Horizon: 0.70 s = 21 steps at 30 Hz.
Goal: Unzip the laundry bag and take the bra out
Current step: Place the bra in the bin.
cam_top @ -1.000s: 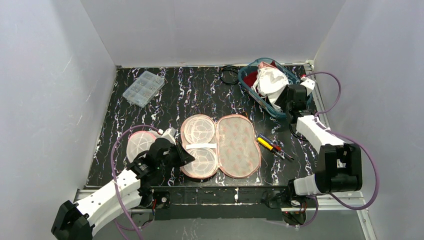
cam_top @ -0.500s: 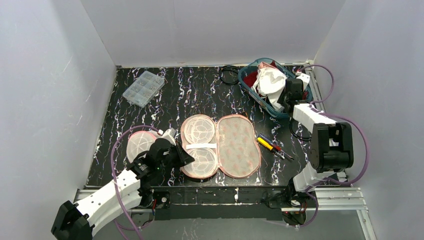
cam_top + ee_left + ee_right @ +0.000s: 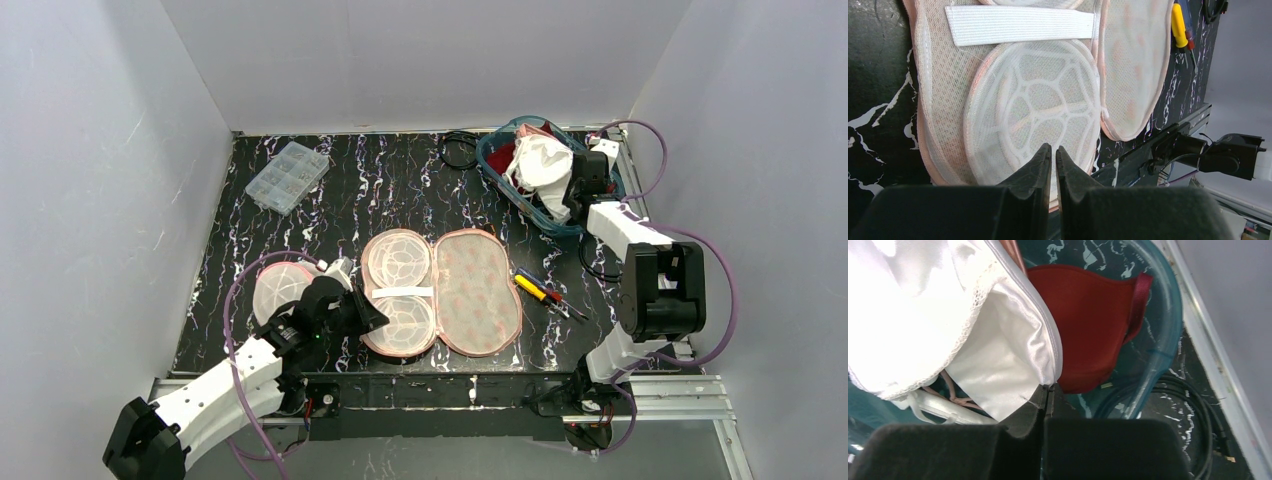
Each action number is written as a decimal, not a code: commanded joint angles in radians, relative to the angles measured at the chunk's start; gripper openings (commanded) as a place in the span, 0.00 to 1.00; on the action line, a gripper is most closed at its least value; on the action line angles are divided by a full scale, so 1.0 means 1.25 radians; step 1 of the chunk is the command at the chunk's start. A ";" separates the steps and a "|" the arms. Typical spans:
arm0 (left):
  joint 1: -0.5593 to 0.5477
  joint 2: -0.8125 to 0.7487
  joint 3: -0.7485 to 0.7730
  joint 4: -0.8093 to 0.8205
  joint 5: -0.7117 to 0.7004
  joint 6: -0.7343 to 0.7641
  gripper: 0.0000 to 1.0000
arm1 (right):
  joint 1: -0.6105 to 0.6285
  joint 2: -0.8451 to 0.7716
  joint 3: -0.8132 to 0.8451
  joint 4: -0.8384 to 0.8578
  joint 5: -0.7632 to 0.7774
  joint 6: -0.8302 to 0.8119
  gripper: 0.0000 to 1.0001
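Note:
The pink mesh laundry bag [image 3: 440, 290] lies unzipped and spread flat at the table's near middle, two white mesh domes and a white elastic strap [image 3: 1018, 24] showing inside. My left gripper [image 3: 372, 316] is shut, its tips [image 3: 1053, 148] over the bag's near dome [image 3: 1028, 110]; nothing shows between the jaws. A white satin bra [image 3: 540, 165] lies in the teal basket [image 3: 490, 160] at the back right. My right gripper [image 3: 578, 188] is shut at the basket, its tips [image 3: 1048, 386] touching the white bra's [image 3: 948, 315] hem.
A red bra cup [image 3: 1088, 325] lies under the white one in the basket [image 3: 1163, 315]. A black cable [image 3: 1193, 405] coils beside it. Screwdrivers [image 3: 540, 290] lie right of the bag, a loose mesh dome [image 3: 275, 290] left of it, and a clear parts box [image 3: 287, 176] at back left.
My right gripper has closed and shifted a little at the basket. The left arm and the bag have not moved.

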 commanded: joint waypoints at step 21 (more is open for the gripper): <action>-0.004 0.010 -0.011 0.045 0.024 0.004 0.08 | -0.005 -0.047 0.096 -0.050 0.170 -0.239 0.59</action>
